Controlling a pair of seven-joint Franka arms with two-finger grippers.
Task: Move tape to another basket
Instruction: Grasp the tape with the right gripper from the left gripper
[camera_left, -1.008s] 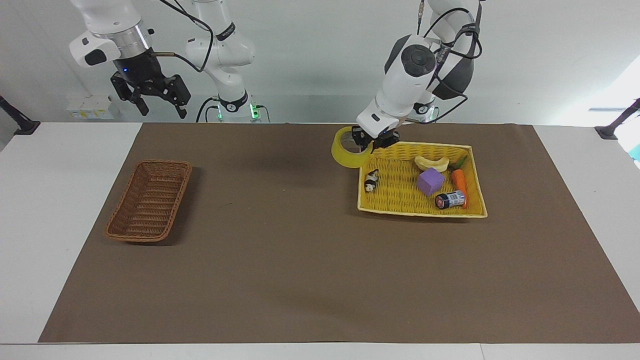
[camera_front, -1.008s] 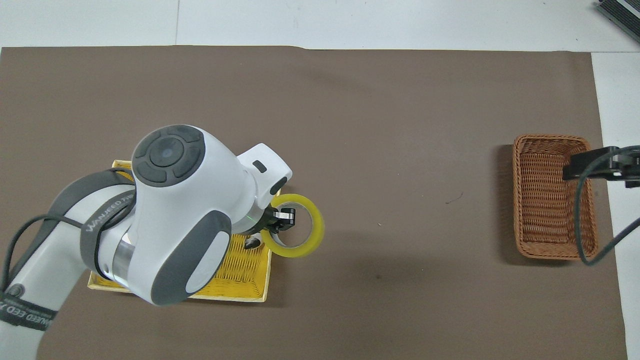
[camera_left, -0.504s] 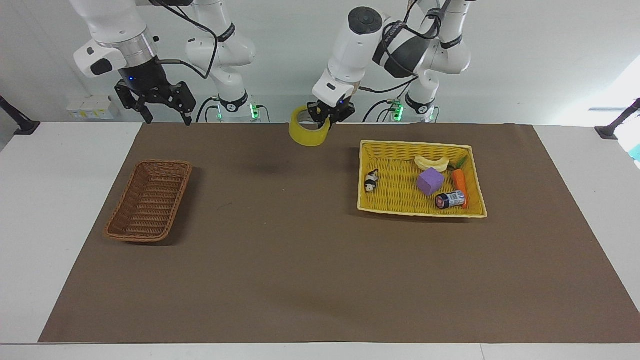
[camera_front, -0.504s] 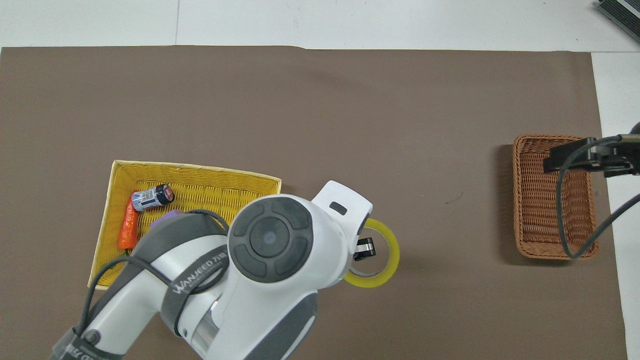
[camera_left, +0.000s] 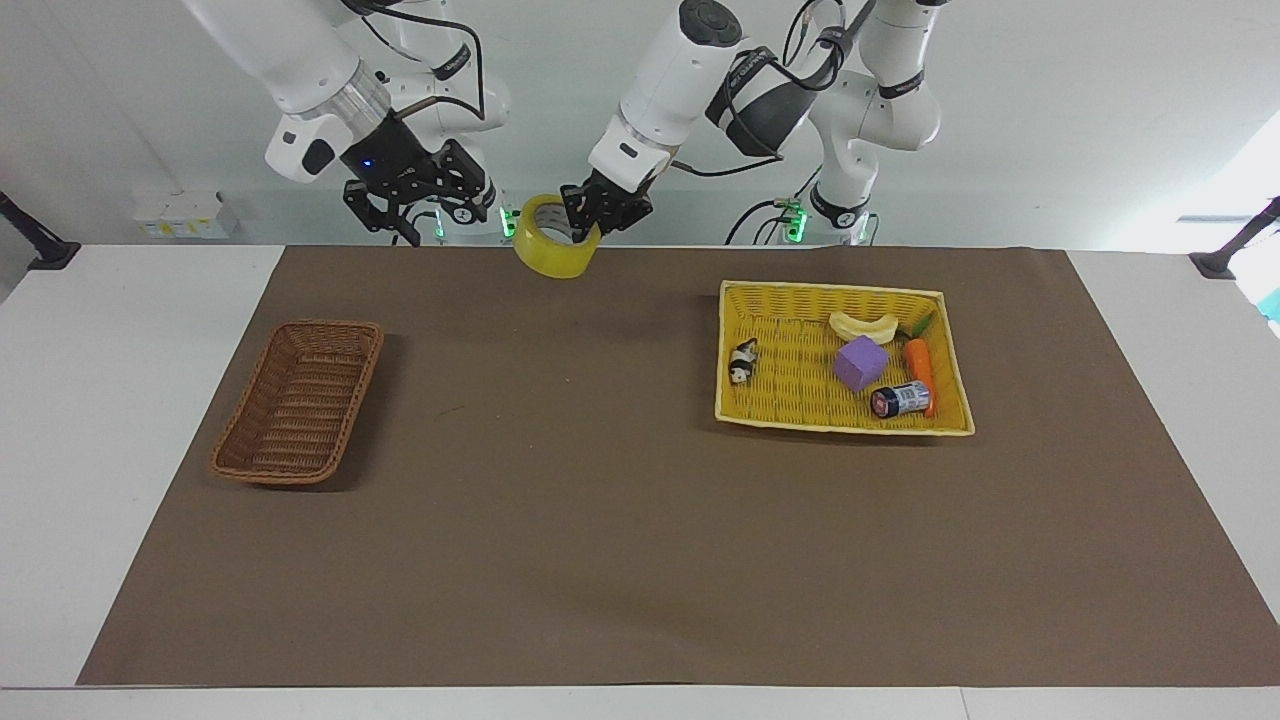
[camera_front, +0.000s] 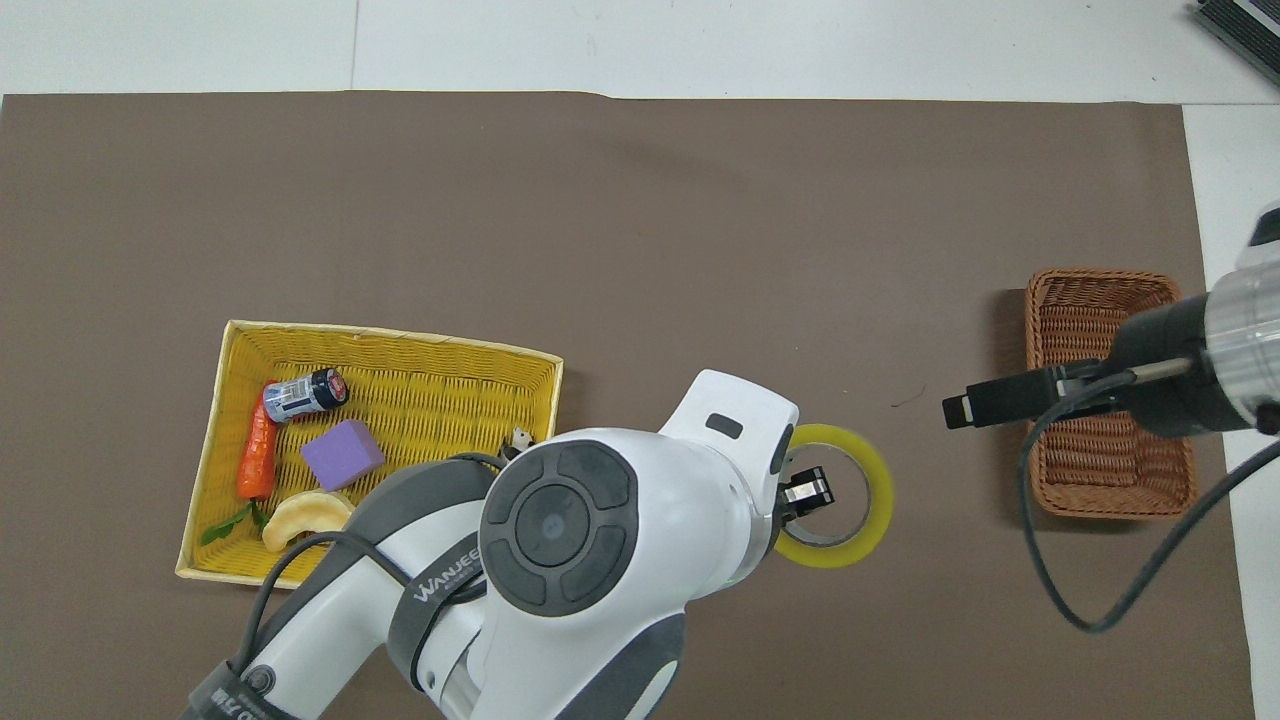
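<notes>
Overhead view, "WANJEED" arm band, left claw gripping tape

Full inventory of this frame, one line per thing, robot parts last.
tape: 1, translucent yellow, in the left gripper, in the air over the mat
brown basket: 1, dark wicker, toward the right arm's end
yellow basket: 1, toward the left arm's end
purple cube: 1, in the yellow basket
carrot: 1, orange, beside the cube
can: 1, lying against the carrot
panda figure: 1, black and white, in the yellow basket
pale curved piece: 1, cream, in the yellow basket
mat: 1, brown, on the table
left gripper: shut on the tape
right gripper: open, beside the tape
</notes>
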